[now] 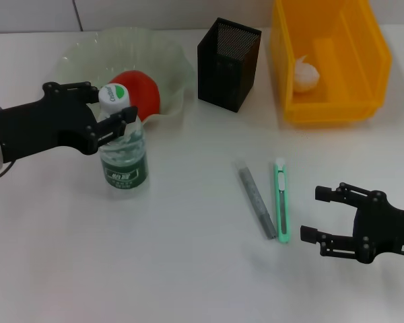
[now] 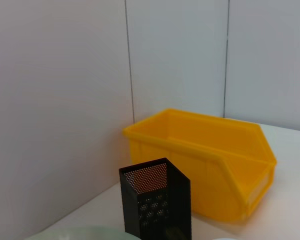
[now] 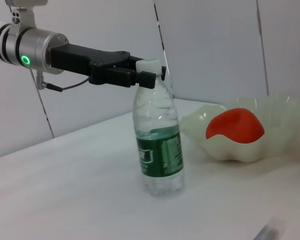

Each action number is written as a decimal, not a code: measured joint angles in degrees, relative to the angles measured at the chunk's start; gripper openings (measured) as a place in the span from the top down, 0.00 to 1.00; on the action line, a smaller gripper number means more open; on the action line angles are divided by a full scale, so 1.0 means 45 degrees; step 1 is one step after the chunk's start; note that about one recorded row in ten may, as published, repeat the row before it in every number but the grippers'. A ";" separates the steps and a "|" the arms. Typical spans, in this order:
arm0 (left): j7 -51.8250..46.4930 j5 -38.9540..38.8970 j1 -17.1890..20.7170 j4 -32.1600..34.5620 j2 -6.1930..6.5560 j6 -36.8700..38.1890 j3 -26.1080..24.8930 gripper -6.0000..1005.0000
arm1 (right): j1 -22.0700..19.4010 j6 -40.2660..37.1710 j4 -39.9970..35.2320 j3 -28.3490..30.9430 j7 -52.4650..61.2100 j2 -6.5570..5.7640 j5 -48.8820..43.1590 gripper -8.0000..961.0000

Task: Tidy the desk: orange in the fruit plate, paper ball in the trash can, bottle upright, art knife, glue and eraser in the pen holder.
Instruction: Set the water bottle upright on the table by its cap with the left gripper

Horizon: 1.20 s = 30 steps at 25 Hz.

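Two items lie loose on the desk (image 1: 188, 269): a grey speckled stick (image 1: 257, 203) and the mint-green art knife (image 1: 282, 200), side by side, roughly parallel, just apart. Nothing covers either one. Black mesh pen holder (image 1: 228, 64) stands at the back, between the fruit plate (image 1: 81, 50) and the yellow-orange trash can (image 1: 330, 60). The paper ball (image 1: 307, 74) sits inside the trash can. The orange (image 1: 138, 91) sits in the fruit plate, partly hidden behind the bottle cap in the head view.

The bottle (image 1: 123, 151) stands upright on the desk, just in front of the plate. The left gripper (image 1: 106, 110) is at its neck, one finger on each side of the cap; the right wrist view shows the fingers (image 3: 121, 76) closed against the neck under the cap.

The right gripper (image 1: 319, 214) hovers low over the desk just beside the art knife, fingers spread wide, holding nothing, not touching the knife.
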 joint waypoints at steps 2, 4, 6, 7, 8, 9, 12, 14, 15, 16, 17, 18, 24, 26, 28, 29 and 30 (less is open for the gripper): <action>0.0050 -0.0009 0.0002 -0.0002 -0.0005 0.0000 -0.0026 0.46 | 0.0013 0.0001 0.0000 -0.0002 0.0088 -0.0002 -0.0004 0.13; 0.0222 -0.0051 0.0005 -0.0004 -0.0017 0.0008 -0.0066 0.46 | 0.0021 0.0001 0.0001 -0.0015 0.0108 -0.0010 -0.0006 0.13; 0.0222 -0.0051 0.0005 -0.0004 -0.0017 0.0008 -0.0066 0.45 | 0.0024 -0.0004 0.0002 -0.0013 0.0120 -0.0016 -0.0012 0.13; 0.0222 -0.0051 0.0005 -0.0004 -0.0017 0.0008 -0.0066 0.45 | 0.0024 -0.0004 0.0002 -0.0013 0.0120 -0.0016 -0.0012 0.13; 0.0248 -0.0059 0.0007 -0.0009 -0.0023 0.0012 -0.0066 0.45 | 0.0023 -0.0026 0.0004 -0.0013 0.0128 -0.0018 -0.0016 0.13; 0.0254 -0.0068 0.0006 -0.0006 -0.0022 0.0012 -0.0066 0.45 | 0.0023 -0.0032 0.0005 -0.0020 0.0129 -0.0019 -0.0016 0.13; 0.0257 -0.0074 -0.0057 -0.0048 -0.0012 0.0003 -0.0080 0.44 | 0.0032 -0.0031 0.0007 -0.0041 0.0137 -0.0021 -0.0016 0.13; 0.0259 -0.0085 -0.0129 -0.0170 -0.0001 -0.0008 -0.0090 0.44 | 0.0046 -0.0018 0.0008 -0.0061 0.0192 -0.0022 -0.0016 0.13; 0.0260 -0.0090 -0.0137 -0.0193 -0.0002 -0.0012 -0.0094 0.43 | 0.0052 -0.0018 0.0009 -0.0066 0.0230 -0.0022 -0.0016 0.13; 0.0262 -0.0116 -0.0147 -0.0226 -0.0008 -0.0019 -0.0107 0.43 | 0.0058 -0.0018 0.0008 -0.0070 0.0250 -0.0022 -0.0016 0.13; 0.0262 -0.0180 -0.0147 -0.0252 -0.0008 -0.0024 -0.0114 0.43 | 0.0068 -0.0017 0.0008 -0.0074 0.0261 -0.0022 -0.0016 0.13; 0.0276 -0.0410 -0.0148 -0.0374 -0.0008 -0.0044 -0.0146 0.43 | 0.0097 -0.0017 0.0004 -0.0094 0.0268 -0.0022 -0.0016 0.13; 0.0668 -0.0668 -0.0198 -0.0680 -0.0014 -0.0069 -0.0192 0.41 | 0.0137 -0.0012 -0.0004 -0.0107 0.0271 -0.0022 -0.0016 0.13; 0.0848 -0.0745 -0.0207 -0.0727 -0.0032 -0.0070 -0.0141 0.41 | 0.0142 -0.0015 -0.0006 -0.0099 0.0271 -0.0022 -0.0016 0.13; 0.0920 -0.0768 -0.0218 -0.0742 -0.0044 -0.0075 -0.0105 0.40 | 0.0141 -0.0027 -0.0011 -0.0061 0.0270 -0.0022 -0.0016 0.13; 0.0920 -0.0768 -0.0218 -0.0742 -0.0044 -0.0075 -0.0105 0.40 | 0.0141 -0.0027 -0.0011 -0.0061 0.0270 -0.0022 -0.0016 0.13; 0.0926 -0.0785 -0.0224 -0.0746 -0.0044 -0.0080 -0.0106 0.40 | 0.0132 -0.0032 -0.0011 -0.0048 0.0271 -0.0022 -0.0016 0.13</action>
